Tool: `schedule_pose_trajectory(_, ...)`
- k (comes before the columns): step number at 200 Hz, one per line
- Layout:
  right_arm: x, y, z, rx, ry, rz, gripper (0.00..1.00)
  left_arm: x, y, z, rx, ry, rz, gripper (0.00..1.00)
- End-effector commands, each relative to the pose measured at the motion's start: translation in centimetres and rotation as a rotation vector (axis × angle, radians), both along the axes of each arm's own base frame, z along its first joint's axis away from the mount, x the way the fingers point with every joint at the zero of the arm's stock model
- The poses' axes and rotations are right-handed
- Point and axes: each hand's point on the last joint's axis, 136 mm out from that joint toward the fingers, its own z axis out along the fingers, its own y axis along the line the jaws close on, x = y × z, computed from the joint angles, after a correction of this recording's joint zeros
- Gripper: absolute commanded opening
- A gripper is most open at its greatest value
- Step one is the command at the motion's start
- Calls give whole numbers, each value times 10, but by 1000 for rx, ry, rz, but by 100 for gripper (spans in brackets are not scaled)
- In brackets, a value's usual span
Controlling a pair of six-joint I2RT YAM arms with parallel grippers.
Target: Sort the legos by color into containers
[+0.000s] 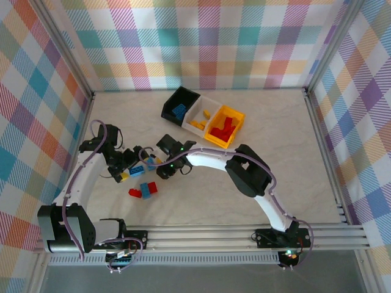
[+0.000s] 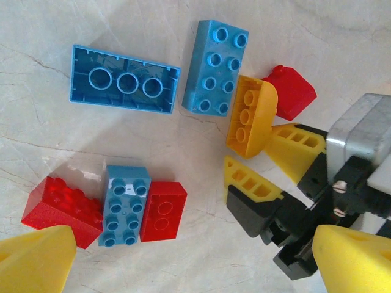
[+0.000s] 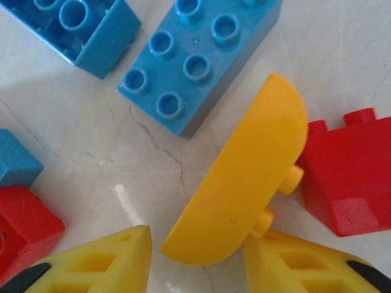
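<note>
A yellow curved lego (image 3: 244, 183) lies on the table between the fingers of my right gripper (image 3: 197, 244). One finger (image 3: 287, 262) touches its studded side; the other finger (image 3: 116, 256) stands a little apart from it, so the jaws are open around it. Beside it lie a red sloped lego (image 3: 348, 177) and two blue legos (image 3: 201, 61) (image 3: 79, 27). My left gripper (image 2: 195, 262) hangs wide open and holds nothing, above a blue lego (image 2: 125, 204) flanked by two red ones (image 2: 164, 210) (image 2: 61, 210). The containers stand at the back: black (image 1: 186, 93), white (image 1: 211, 101), yellow-orange (image 1: 239, 116).
Both grippers (image 1: 125, 165) (image 1: 164, 166) work close together at centre left, and the right gripper's black body (image 2: 287, 220) crowds the left wrist view. Blue legos lie in the black bin, yellow in the white, red in the yellow-orange. Metal frame rails (image 1: 317, 122) edge the table.
</note>
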Motion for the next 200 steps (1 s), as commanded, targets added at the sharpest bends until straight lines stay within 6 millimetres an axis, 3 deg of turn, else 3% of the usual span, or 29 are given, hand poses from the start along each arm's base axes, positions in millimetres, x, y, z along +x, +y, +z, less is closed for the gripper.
schedule_pose_trajectory(1,-1,4,2,15,29,-3,44,0,1,-2,-11,16,-2,100)
schedule_pose_trajectory(61,-15,21,35,140,145,-8,52,5,2,-2,-13,14,2,100)
schedule_pose_trajectory(140,10,26,13,68,90,-26,50,-2,2,-4,-17,36,-4,100)
schedule_pose_trajectory(200,8,23,4,41,108,-33,51,0,1,-5,-21,36,-6,100)
